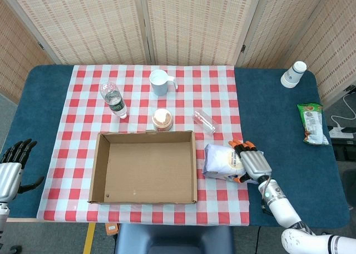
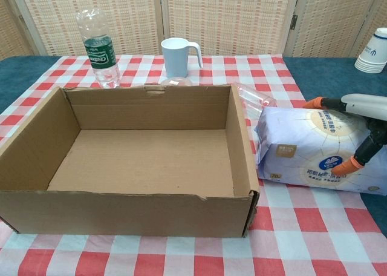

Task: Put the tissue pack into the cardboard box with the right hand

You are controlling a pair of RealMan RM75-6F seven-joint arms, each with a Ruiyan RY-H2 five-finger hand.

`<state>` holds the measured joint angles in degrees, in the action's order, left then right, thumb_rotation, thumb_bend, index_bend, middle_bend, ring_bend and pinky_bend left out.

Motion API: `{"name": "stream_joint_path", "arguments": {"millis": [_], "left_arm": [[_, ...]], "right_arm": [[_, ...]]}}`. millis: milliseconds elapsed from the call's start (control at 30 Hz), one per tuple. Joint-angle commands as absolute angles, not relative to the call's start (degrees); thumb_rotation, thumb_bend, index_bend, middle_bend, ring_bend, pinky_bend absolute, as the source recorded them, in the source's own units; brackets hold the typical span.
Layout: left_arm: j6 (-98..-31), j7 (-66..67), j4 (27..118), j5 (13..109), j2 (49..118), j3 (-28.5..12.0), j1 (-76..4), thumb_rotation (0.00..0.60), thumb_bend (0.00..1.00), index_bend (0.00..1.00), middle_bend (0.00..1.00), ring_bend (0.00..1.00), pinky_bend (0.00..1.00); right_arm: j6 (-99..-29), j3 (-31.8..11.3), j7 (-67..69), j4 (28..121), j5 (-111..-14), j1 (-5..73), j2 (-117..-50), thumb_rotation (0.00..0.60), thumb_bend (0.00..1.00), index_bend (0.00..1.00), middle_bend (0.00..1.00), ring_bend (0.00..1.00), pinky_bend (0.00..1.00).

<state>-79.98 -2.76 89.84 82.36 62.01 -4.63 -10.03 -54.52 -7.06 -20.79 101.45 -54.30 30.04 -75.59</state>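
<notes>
Cardboard, plain brown and open at the top, the cardboard box [image 1: 144, 166] sits near the front of the red-and-white checked cloth [image 1: 83, 98] with nothing inside it; the tissue pack [image 1: 222, 161] lies on the cloth just beside the box's right wall, outside it; the right hand [image 1: 249, 161] lies over the pack's right end, its orange-tipped fingers [image 2: 314, 102] reaching across the top and the thumb against the near side, so it grips the pack, which rests on the table; the left hand [image 1: 12, 164] hangs off the table's left edge, well apart from everything, fingers spread and holding nothing; behind the box stand a round tin [image 1: 162, 119], a water bottle [image 1: 113, 99] and a pale mug [image 1: 159, 82]; a clear cup [image 1: 203, 121] lies tipped on its side near the pack; on the blue table [image 1: 272, 115] to the right are stacked paper cups [image 1: 293, 74] and a green snack packet [image 1: 312, 123].
</notes>
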Motion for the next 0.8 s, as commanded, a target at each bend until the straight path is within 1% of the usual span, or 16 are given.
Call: {"name": "stream_joint_path", "arguments": {"millis": [33, 200, 300, 367, 467, 567, 633, 800], "left_arm": [[-79.90, -2.83, 89.82, 82.31, 61.98, -4.61, -10.06, 0.600, 0.20, 0.09, 0.03, 0.00, 0.10], [-79.92, -2.90, 89.80, 82.27, 61.99, -4.65, -10.06, 0.600, 0.20, 0.09, 0.03, 0.00, 0.10], [-79.73, -2.79, 89.74, 82.28, 62.07, -4.58, -10.14, 0.600, 0.20, 0.09, 0.03, 0.00, 0.10], [-79.50, -2.70, 89.68, 82.19, 62.13, -4.53, -10.22, 0.600, 0.20, 0.09, 0.03, 0.00, 0.10], [-79.53, -2.64, 89.68, 82.12, 62.18, -4.57, -10.23, 0.600, 0.20, 0.09, 0.03, 0.00, 0.11], [-79.50, -2.62, 89.66, 82.06, 62.20, -4.56, -10.22, 0.600, 0.20, 0.09, 0.03, 0.00, 0.11], [-79.45, -2.66, 89.67, 82.03, 62.19, -4.56, -10.24, 0.600, 0.20, 0.09, 0.03, 0.00, 0.11], [-79.29, -2.71, 89.63, 81.94, 62.18, -4.53, -10.29, 0.600, 0.20, 0.09, 0.03, 0.00, 0.11]], "right_arm": [[-54.93, -6.89, -20.87, 100.98, -54.32, 30.29, -76.11, 0.600, 0.00, 0.00, 0.00, 0.00, 0.03], [-55.30, -6.67, -21.09, 100.69, -54.02, 30.55, -76.45, 0.600, 0.00, 0.03, 0.01, 0.00, 0.11], [-56.62, -6.52, -21.49, 100.26, -54.27, 30.52, -76.93, 0.600, 0.00, 0.13, 0.09, 0.07, 0.25], [-57.44, -6.31, -21.92, 99.97, -54.38, 30.44, -77.31, 0.600, 0.00, 0.21, 0.16, 0.14, 0.34], [-58.40, -6.07, -22.12, 99.60, -54.97, 30.36, -77.72, 0.600, 0.00, 0.31, 0.24, 0.23, 0.44], [-59.13, -5.91, -21.92, 99.28, -55.68, 30.16, -77.93, 0.600, 0.00, 0.40, 0.27, 0.26, 0.47], [-59.41, -5.89, -21.71, 99.34, -55.96, 30.10, -77.85, 0.600, 0.00, 0.44, 0.29, 0.28, 0.49], [-60.40, -5.98, -21.24, 100.56, -57.04, 29.82, -76.91, 0.600, 0.00, 0.50, 0.31, 0.29, 0.50]]}}
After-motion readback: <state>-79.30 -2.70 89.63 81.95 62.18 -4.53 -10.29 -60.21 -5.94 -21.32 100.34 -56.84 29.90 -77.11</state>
